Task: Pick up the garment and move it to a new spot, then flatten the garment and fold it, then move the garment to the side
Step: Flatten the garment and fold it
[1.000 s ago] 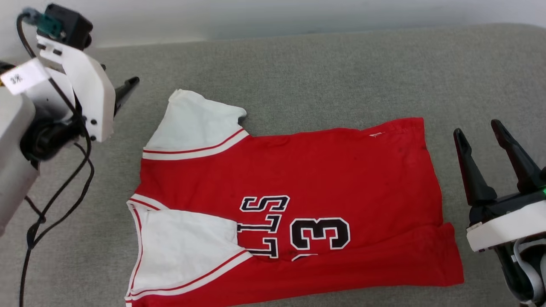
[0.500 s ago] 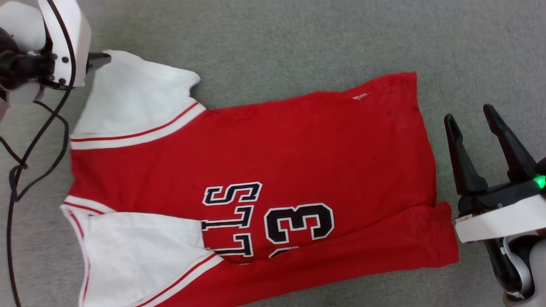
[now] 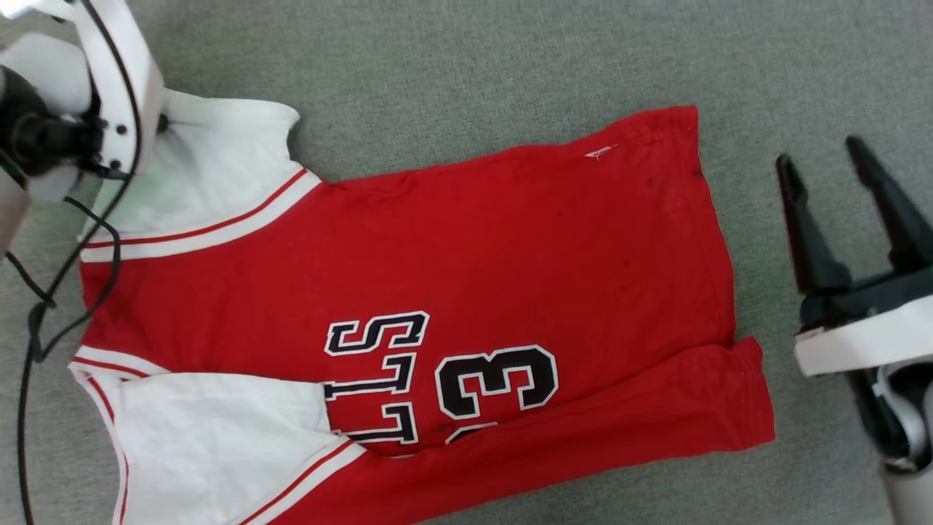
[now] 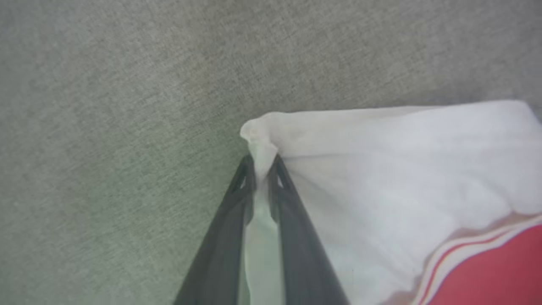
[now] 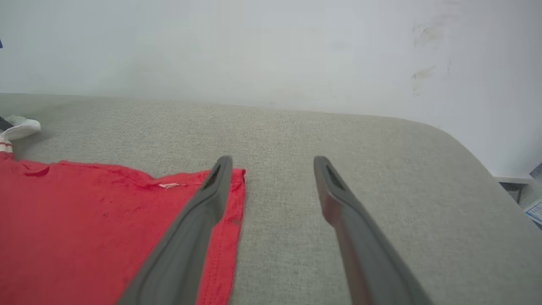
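Head view, nearest edge first: the garment (image 3: 510, 255) lies front-up on the counter (image 3: 474, 65), which is covered in grey woven cloth. Its neck end points toward the robot's left and its hem toward the right. Closest to the robot, the near sleeve (image 3: 219, 437) is white with a red-and-white striped band, and it lies folded in over the chest. A long red flap runs along the near edge beside it. The flap covers the lower part of the print.

Just beyond sit the black, white-outlined letters (image 3: 375, 379), turned sideways, and the number 3 (image 3: 496, 383) next to them. Past the print the red body is mostly flat, with soft wrinkles, a few dark specks and a tiny white mark close to the far hem corner.

Off the hem end, the right tool (image 3: 820, 152) has its two dark fingers spread wide with nothing between them. From here it looks clear of the cloth. In the right wrist view one finger crosses the hem corner, and I cannot tell whether it touches.

Farthest back, the far sleeve (image 3: 211, 168) is white with the same striped band, and it is bunched at its outer corner. There the left tool (image 4: 262, 169) has its fingers drawn narrow, pinching that corner of white cloth between them. A black cable (image 3: 44, 306) hangs from that arm over the counter. Behind everything stands a pale wall (image 5: 254, 51).
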### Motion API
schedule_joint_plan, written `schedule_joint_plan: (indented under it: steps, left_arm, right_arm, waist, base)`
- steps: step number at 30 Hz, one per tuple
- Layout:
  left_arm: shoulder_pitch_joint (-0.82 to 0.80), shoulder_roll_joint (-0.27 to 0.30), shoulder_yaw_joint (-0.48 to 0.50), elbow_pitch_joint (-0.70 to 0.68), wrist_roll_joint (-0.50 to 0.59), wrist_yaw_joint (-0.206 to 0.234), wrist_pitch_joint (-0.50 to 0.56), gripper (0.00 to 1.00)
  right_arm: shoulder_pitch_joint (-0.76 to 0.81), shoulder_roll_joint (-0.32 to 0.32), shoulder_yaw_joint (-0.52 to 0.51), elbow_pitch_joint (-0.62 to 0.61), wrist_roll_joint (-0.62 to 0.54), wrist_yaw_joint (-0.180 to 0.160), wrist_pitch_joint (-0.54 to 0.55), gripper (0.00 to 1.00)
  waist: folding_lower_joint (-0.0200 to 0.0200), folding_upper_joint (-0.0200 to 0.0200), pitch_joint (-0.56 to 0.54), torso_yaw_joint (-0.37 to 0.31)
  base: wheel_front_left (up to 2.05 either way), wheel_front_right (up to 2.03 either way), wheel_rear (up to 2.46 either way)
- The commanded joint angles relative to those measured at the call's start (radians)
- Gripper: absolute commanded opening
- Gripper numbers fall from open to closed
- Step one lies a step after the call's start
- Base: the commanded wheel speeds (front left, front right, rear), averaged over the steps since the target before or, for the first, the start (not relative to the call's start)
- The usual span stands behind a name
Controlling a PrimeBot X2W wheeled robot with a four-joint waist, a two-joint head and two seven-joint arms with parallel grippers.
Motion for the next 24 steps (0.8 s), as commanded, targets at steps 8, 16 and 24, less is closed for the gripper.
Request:
schedule_joint_plan:
  steps: [8, 16, 24]
  left_arm:
    - [0.041, -0.040, -0.023, -0.021, 0.002, -0.022, -0.070, 0.00]
    - [0.056, -0.072, -0.052, -0.086, 0.003, -0.031, -0.134, 0.00]
    - [0.051, -0.079, -0.069, -0.136, -0.005, -0.031, -0.178, 0.00]
  right_arm:
    - [-0.176, -0.157, 0.040, -0.032, -0.003, 0.000, 0.179, 1.00]
    - [-0.382, -0.345, 0.241, 0.044, 0.171, -0.001, 0.631, 1.00]
    - [-0.540, -0.411, 0.399, 0.174, 0.350, -0.001, 1.037, 1.00]
  waist:
    - [-0.0001, 0.0000, -0.097, 0.061]
    - [-0.0001, 0.0000, -0.146, 0.122]
    - [-0.0001, 0.0000, -0.131, 0.173]
  base:
    - [0.00, 0.00, 0.00]
    - [0.00, 0.00, 0.00]
    - [0.00, 0.00, 0.00]
